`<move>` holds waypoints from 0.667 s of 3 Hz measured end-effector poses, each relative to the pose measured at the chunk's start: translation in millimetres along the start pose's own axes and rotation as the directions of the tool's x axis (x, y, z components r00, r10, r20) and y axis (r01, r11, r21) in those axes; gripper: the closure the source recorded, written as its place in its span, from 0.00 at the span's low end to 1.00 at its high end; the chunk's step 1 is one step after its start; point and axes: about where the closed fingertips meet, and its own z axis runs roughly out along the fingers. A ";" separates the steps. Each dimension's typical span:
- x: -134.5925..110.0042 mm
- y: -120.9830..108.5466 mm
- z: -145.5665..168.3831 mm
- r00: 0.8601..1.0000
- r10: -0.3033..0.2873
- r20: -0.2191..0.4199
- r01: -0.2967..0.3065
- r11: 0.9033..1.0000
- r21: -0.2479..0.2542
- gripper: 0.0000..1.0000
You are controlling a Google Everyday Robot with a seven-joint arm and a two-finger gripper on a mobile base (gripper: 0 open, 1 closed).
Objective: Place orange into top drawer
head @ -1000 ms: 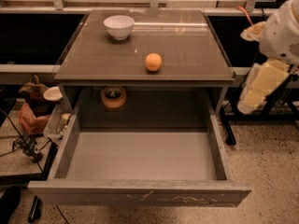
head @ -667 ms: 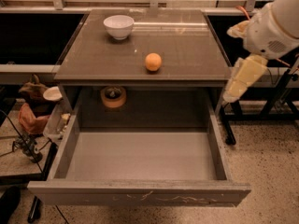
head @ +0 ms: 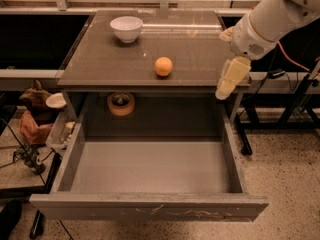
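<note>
The orange (head: 163, 66) is a small round fruit resting on the grey countertop (head: 110, 59), near its front edge and right of centre. The top drawer (head: 150, 169) is pulled wide open below the counter, with a plain grey floor and a scratched front panel (head: 150, 211); a tan tape roll lies in it, at the back left. My gripper (head: 229, 81) hangs from the white arm at the counter's right front corner, well to the right of the orange and above the drawer's right wall.
A white bowl (head: 126, 28) stands at the counter's back left. A tan tape roll (head: 120, 103) sits in the drawer, at the back left. Clutter and cables (head: 35, 119) lie to the left; black frame legs (head: 245, 134) stand to the right.
My arm and gripper have moved left and towards the counter, from beyond its right side to its right front corner. The orange, bowl and drawer have not moved.
</note>
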 end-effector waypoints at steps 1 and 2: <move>-16.0 -30.1 47.7 1.000 -0.017 0.000 0.017 1.000 -0.025 0.00; -37.9 -58.4 86.1 0.999 -0.045 0.017 0.046 0.998 -0.042 0.00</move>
